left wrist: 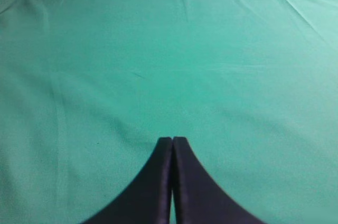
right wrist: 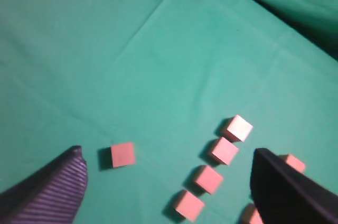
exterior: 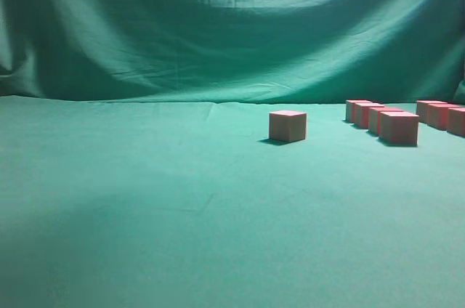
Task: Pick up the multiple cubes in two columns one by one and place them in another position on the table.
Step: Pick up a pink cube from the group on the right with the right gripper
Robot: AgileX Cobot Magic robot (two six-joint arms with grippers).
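Note:
One cube (exterior: pixel 288 126) stands alone on the green table (exterior: pixel 145 206), left of two columns of cubes (exterior: pixel 383 120) at the right edge. In the right wrist view the lone cube (right wrist: pixel 122 155) lies left of a column of several cubes (right wrist: pixel 215 168), and parts of the second column (right wrist: pixel 293 163) show beside the right finger. My right gripper (right wrist: pixel 166 182) is open and empty, high above the cubes. My left gripper (left wrist: pixel 172 139) is shut and empty over bare cloth. Neither gripper shows in the exterior view.
The green draped backdrop (exterior: pixel 232 25) rises behind the table. Creases run across the cloth (right wrist: pixel 153 18). The second column (exterior: pixel 439 115) runs off the right edge of the exterior view.

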